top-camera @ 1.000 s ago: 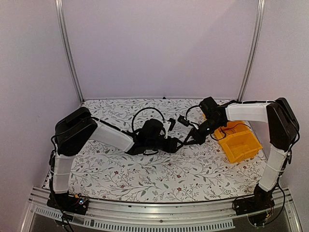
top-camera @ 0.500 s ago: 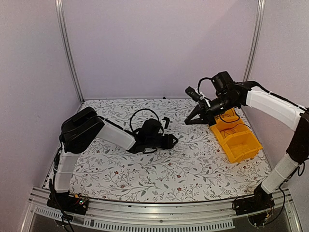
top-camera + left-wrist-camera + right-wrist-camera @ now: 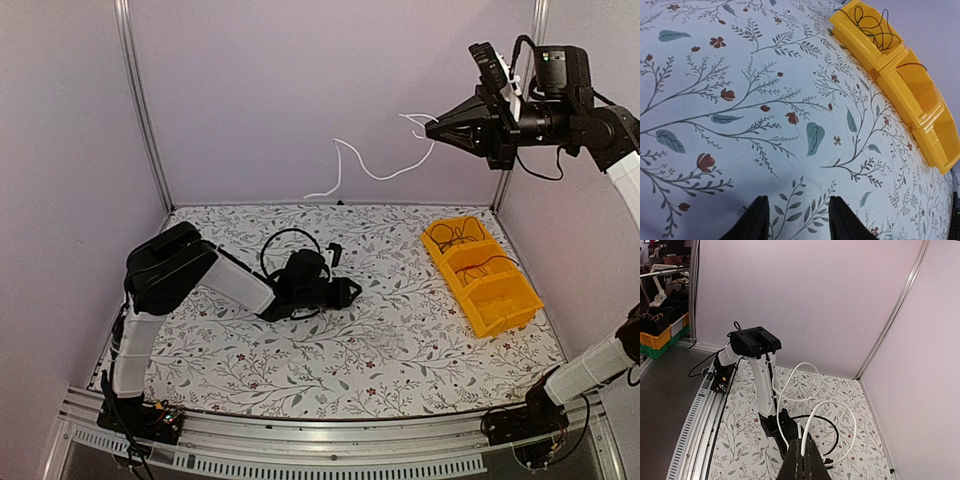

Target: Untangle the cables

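Observation:
My right gripper [image 3: 432, 129] is raised high at the upper right and is shut on a white cable [image 3: 372, 176], which hangs in loose curves in the air toward the back wall. In the right wrist view the jaws [image 3: 802, 460] pinch the white cable [image 3: 812, 390] above the table. My left arm's own black wire makes a loop beside my left gripper [image 3: 343, 292], and shows in the right wrist view [image 3: 836, 432]. My left gripper [image 3: 797, 220] is open and empty, low over the floral cloth.
A yellow bin [image 3: 500, 310] stands at the right of the table with thin dark cables [image 3: 458, 235] coiled in its far compartments; it also shows in the left wrist view [image 3: 920, 107]. The left arm [image 3: 762, 385] lies across the table's left half.
My right gripper rose from the table's middle, past the bin, to high at the upper right, pulling the white cable up. My left gripper stayed low.

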Motion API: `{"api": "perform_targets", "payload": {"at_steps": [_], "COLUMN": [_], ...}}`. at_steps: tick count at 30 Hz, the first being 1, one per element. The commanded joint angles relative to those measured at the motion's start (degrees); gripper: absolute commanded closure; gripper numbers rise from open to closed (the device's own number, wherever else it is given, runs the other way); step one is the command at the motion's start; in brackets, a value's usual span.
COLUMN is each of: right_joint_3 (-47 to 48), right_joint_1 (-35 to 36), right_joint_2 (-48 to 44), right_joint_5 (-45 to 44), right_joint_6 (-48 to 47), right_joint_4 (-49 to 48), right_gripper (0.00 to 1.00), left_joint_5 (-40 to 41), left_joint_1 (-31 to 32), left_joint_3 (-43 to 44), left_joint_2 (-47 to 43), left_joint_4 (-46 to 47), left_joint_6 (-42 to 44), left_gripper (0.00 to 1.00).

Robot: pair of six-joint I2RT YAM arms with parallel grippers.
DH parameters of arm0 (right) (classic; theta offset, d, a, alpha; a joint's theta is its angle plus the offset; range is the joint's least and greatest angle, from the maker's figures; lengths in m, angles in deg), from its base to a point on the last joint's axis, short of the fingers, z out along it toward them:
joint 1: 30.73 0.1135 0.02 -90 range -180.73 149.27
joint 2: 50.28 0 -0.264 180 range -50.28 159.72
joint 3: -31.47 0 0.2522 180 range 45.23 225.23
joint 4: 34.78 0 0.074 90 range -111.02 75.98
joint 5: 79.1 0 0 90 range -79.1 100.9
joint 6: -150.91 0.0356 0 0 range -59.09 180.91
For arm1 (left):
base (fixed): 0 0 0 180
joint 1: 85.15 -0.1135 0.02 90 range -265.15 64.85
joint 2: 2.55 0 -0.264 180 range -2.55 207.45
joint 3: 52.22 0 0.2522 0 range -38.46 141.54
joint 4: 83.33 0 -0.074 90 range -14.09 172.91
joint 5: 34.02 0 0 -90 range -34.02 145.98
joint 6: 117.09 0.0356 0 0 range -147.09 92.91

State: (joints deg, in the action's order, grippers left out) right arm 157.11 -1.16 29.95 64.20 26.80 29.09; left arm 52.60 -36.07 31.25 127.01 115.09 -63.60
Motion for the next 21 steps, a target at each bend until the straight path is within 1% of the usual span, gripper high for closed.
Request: {"api": "perform_targets", "payload": {"at_steps": [1,5,9,12,16,21], "right_joint_3": [1.67,-2.12,-7.75,-11.68,-16.93,-20.61], "right_joint_1": [-0.38,-1.34,-3.44,-5.27,-7.62,-10.78], "right_joint_2": [1.41,1.10,-0.16,-0.95,-1.84,-1.94], "right_joint_5": [-4.39,-6.35,-6.30,-7.02,-8.39,-11.55], "right_joint_6": [0.75,0.98,0.68,-0.04,-1.16,-4.37], "right_joint_4": [1.92,0.41,-1.19,-2.02,-2.11,1.90], "right_gripper": [1.00,1.00,1.00,1.00,1.00,1.00], "left_joint_5": [0.09,-0.88,-0.73,-0.96,-1.13,-1.93], "left_joint_1": [-1.02,-1.06,-0.86,-0.27,0.05,0.23], "left_joint_3": [-3.97,-7.15,-8.44,-7.61,-3.68,6.60], "left_joint_2": [-1.29,-7.63,-16.16,-21.64,-27.33,-31.42], "left_joint_4": [-0.68,-0.75,-5.53,-10.71,-21.25,-35.67], "left_joint_6": [0.55,4.30,6.32,8.10,10.07,14.65], "left_gripper": [0.57,0.50,0.45,0.43,0.42,0.41]}}
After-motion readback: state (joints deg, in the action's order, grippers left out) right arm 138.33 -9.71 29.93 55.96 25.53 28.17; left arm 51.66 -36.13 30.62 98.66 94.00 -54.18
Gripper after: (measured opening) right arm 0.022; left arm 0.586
